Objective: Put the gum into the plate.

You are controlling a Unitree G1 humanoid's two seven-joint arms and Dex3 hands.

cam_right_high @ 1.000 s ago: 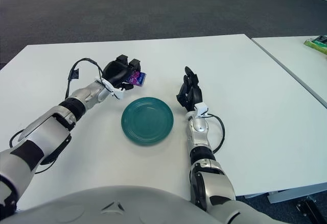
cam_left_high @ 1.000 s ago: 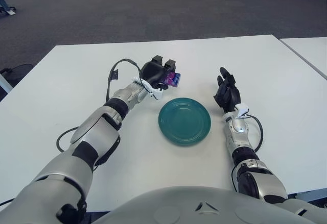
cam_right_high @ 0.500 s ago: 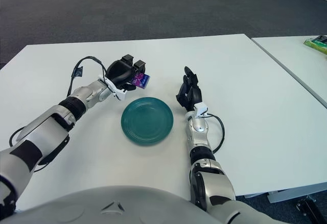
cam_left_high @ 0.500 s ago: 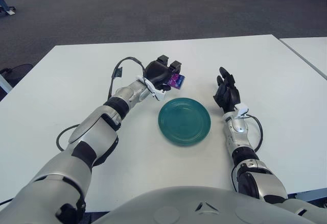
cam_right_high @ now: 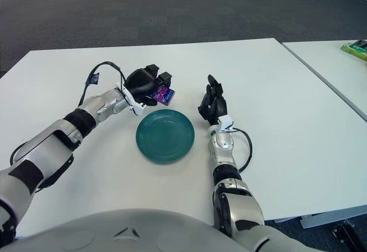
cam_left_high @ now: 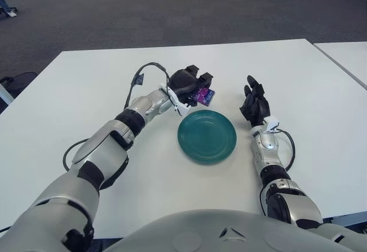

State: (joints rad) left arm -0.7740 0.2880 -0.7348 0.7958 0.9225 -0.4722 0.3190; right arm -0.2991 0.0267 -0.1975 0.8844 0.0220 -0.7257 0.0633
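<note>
My left hand [cam_left_high: 192, 84] is shut on a small purple gum pack [cam_left_high: 203, 96] and holds it just above the table, at the far left rim of the plate. The teal plate [cam_left_high: 207, 135] sits empty on the white table in front of me. My right hand [cam_left_high: 253, 104] hovers above the table to the right of the plate, fingers spread and holding nothing. The same scene shows in the right eye view, with the gum pack [cam_right_high: 163, 95] next to the plate [cam_right_high: 165, 135].
The white table [cam_left_high: 74, 91] extends all around. A black cable [cam_left_high: 140, 75] loops from my left wrist. A second white table [cam_right_high: 338, 74] stands at the right with a green packet [cam_right_high: 355, 48] on it. Grey carpet lies beyond.
My left hand has moved to the right with the gum pack, from left of the plate to its far rim. My right hand has not moved.
</note>
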